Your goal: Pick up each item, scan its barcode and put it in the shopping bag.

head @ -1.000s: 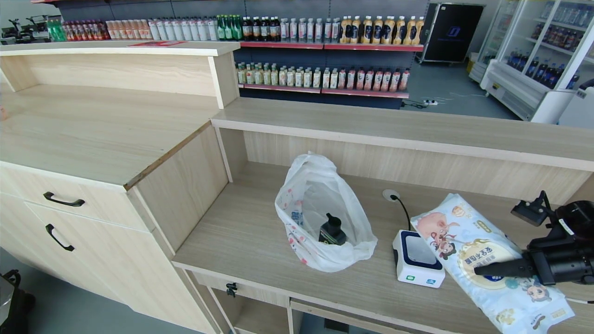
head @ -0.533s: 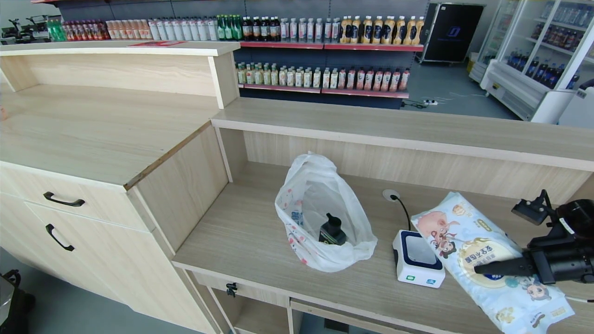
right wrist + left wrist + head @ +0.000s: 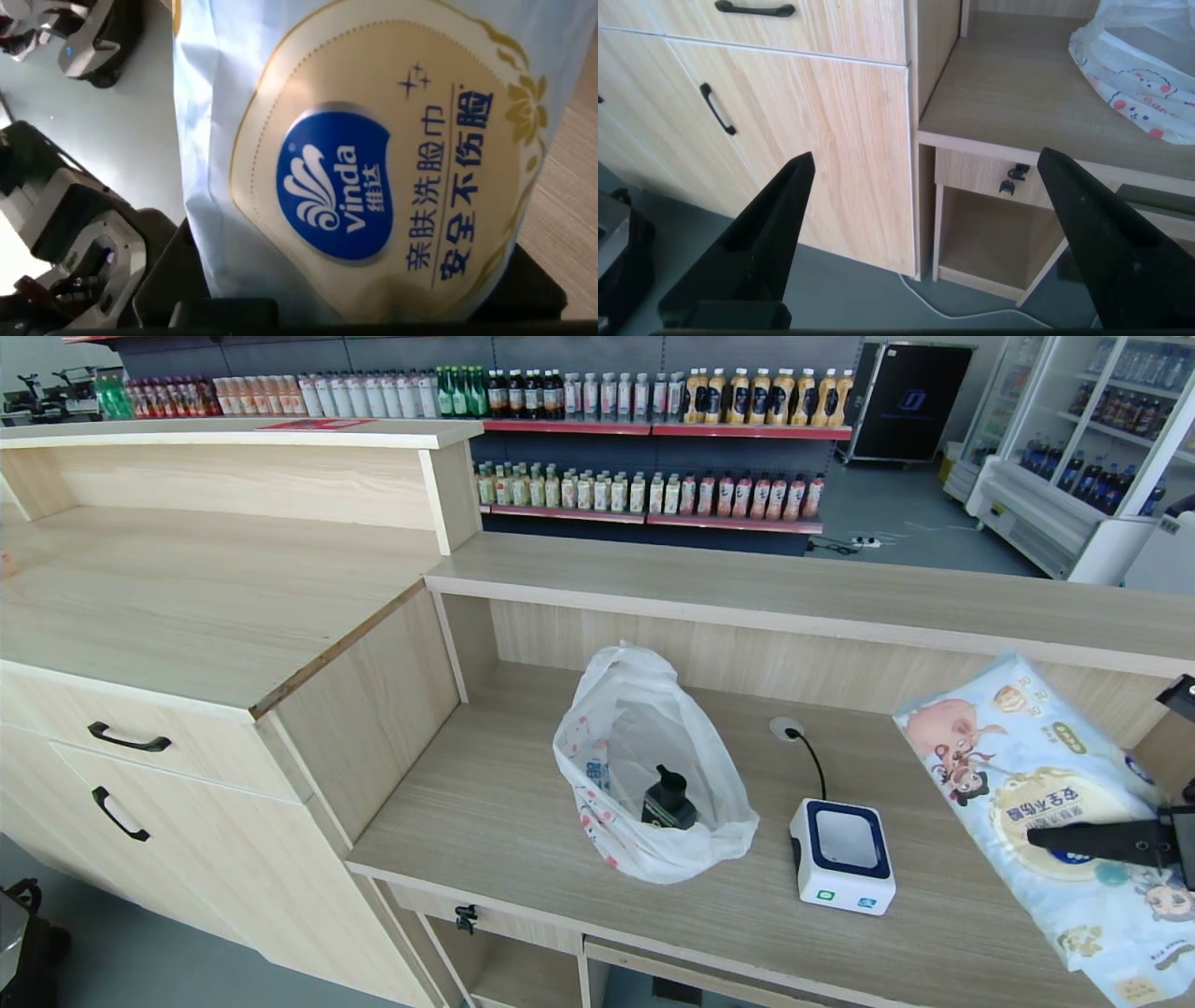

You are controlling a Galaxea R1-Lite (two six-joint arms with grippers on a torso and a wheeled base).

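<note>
Blue logo [image 3: 338, 189] and characters on tissue pack [image 3: 280, 84].

The left end effector [image 3: 926, 161] has matte black, tapered, wedge-shaped fingers [image 3: 752, 247].

The tissue pack [image 3: 999, 765] at the right is pale blue with cartoon figures, a cream medallion ringed in gold and a deep blue emblem. The shopping bag [image 3: 635, 719] is milky white with red and pink prints, and the bottle [image 3: 667, 803] inside it is black. The scanner [image 3: 840, 859] is white with a navy frame. The counter [image 3: 504, 812] is pale wood grain.
</note>
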